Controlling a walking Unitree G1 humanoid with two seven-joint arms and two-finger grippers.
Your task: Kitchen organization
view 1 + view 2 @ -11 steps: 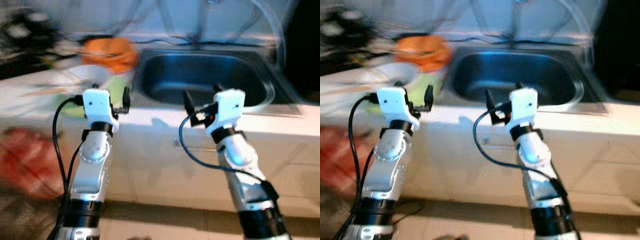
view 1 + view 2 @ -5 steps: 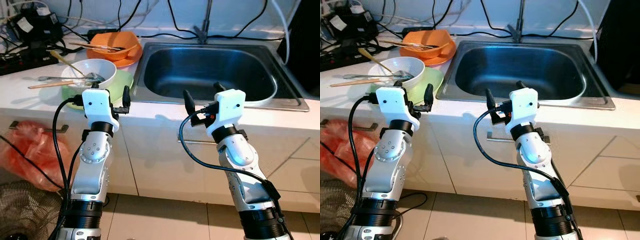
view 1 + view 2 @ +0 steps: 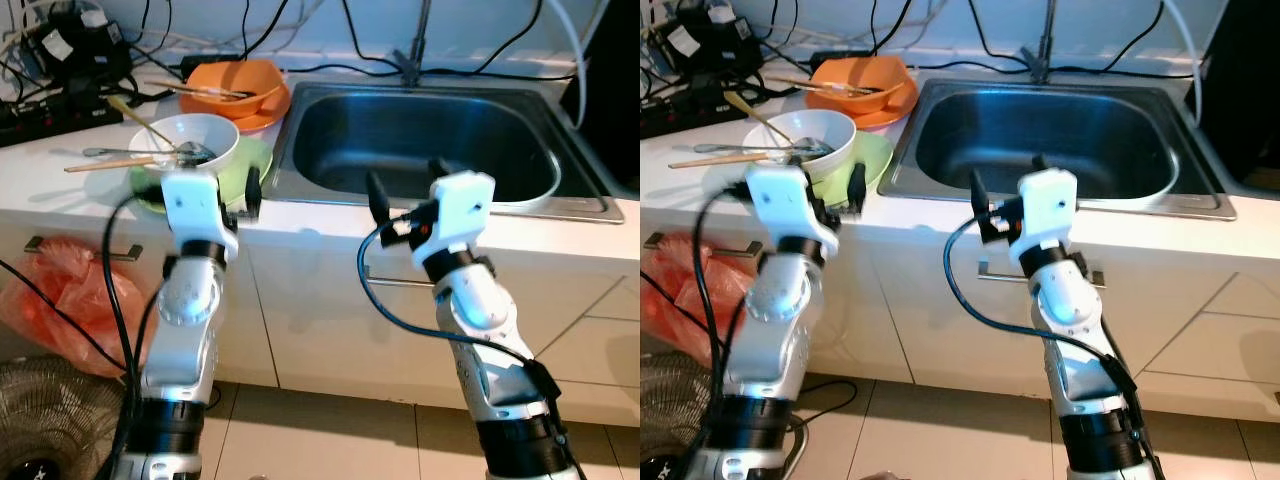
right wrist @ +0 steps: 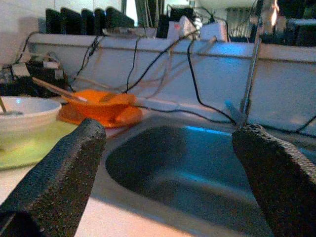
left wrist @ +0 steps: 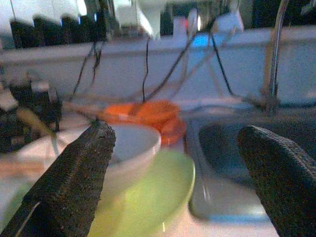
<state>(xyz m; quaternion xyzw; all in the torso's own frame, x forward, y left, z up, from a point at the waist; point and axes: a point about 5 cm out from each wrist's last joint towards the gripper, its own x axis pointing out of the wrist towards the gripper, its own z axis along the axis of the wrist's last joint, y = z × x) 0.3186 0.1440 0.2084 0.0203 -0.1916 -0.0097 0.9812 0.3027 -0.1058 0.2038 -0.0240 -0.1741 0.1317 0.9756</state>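
- Since half a second ago the head camera has shifted slightly, so the whole scene sits a little differently; the left arm now shows motion blur, while both arms hold much the same raised pose at the near edge of the worktop (image 3: 300, 225).
- Left gripper (image 5: 173, 187) is up at the worktop edge, just near of the dishes; its jaws stand wide apart and hold nothing.
- Right gripper (image 4: 168, 182) is raised in front of the sink (image 3: 425, 140), its jaws likewise spread wide with nothing between them.
- The white bowl (image 3: 190, 145) sits on a light green plate (image 3: 250, 160) on the worktop, left of the sink; a spoon and chopsticks (image 3: 110, 163) rest in and across the bowl.
- Beyond it, farther from the robot, an orange bowl (image 3: 238, 88) sits on an orange plate just beside the sink's far left corner, with chopsticks lying in it.
- The steel sink is set into the worktop on the right, with the tap (image 3: 415, 45) at its far edge.
- Black cables (image 3: 250, 25) run along the wall behind, and a cluster of plugs and adapters (image 3: 70, 45) lies at the far left.
- An orange plastic bag (image 3: 75, 315) hangs or lies by the cupboard front at the left, above a fan grille (image 3: 50, 420) on the tiled floor.
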